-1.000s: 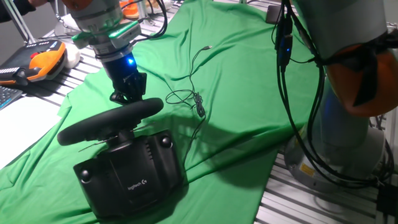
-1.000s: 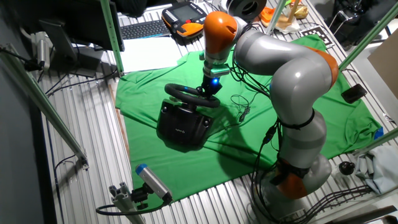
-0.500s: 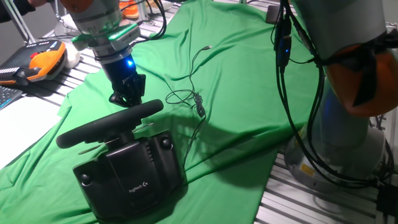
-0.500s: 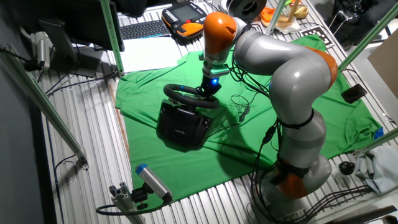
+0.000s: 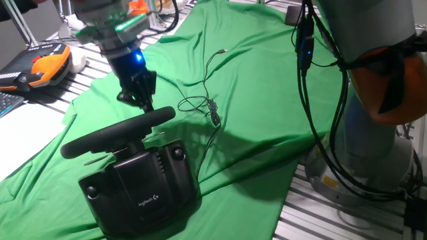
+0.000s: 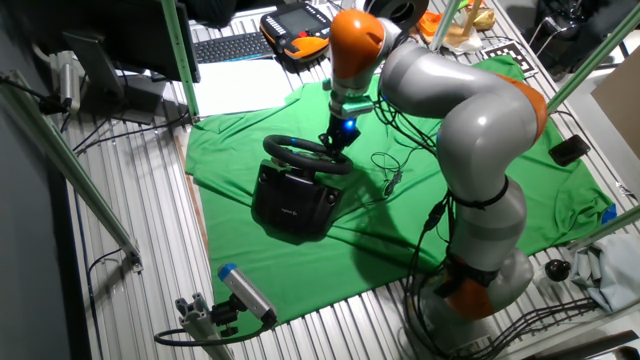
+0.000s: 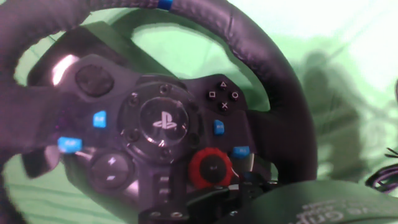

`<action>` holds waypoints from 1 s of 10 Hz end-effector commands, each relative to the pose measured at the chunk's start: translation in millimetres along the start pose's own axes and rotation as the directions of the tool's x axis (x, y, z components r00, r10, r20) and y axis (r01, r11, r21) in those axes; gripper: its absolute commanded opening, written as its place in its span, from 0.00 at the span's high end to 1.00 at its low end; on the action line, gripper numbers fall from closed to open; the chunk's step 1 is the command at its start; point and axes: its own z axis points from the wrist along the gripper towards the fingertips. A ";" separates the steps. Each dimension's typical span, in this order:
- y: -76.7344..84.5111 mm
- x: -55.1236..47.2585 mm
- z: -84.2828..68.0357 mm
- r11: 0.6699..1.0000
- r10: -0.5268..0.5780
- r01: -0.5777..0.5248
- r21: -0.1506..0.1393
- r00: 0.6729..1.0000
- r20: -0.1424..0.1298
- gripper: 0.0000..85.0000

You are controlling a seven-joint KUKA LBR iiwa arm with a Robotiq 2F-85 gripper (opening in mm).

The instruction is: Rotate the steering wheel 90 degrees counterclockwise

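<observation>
The grey and orange robot arm (image 6: pixel 470 130) arches over the worktop (image 6: pixel 130 250) of ribbed metal slats, its base at the near right of the other fixed view. A green cloth (image 5: pixel 267 100) is spread across the worktop with folds and wrinkles. On the cloth sits the black boxy base (image 5: pixel 140 190) (Logitech logo on its near face, small knobs at its corners), and the steering wheel (image 5: pixel 117 131) is mounted on it, seen nearly edge-on in one fixed view as a dark matte rim slanting from lower left to upper right. In the hand view the steering wheel fills the frame: its hub carries a PlayStation logo, a red dial, blue buttons and the four shape buttons, and a blue stripe marks the rim near the top edge. The claw (image 5: pixel 138 97) hangs just beyond the far right end of the rim, tilted and clenched on nothing, with a blue light glowing above it; whether it touches the rim, I cannot tell. A thin black cable (image 5: pixel 203 93) lies looped on the cloth to the right of the claw.
</observation>
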 end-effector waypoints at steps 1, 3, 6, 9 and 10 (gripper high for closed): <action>0.4 0.9 -10.2 1.000 -0.003 0.003 0.003 1.000 0.004 1.00; 1.9 0.7 -30.4 0.999 -0.049 0.047 0.022 0.997 0.067 1.00; 13.0 5.1 -48.8 0.996 -0.051 0.041 0.079 0.990 0.133 1.00; 11.4 10.5 -51.5 0.998 -0.042 0.036 0.047 0.989 0.145 1.00; 10.5 12.8 -51.7 0.999 -0.043 0.040 0.029 0.991 0.126 1.00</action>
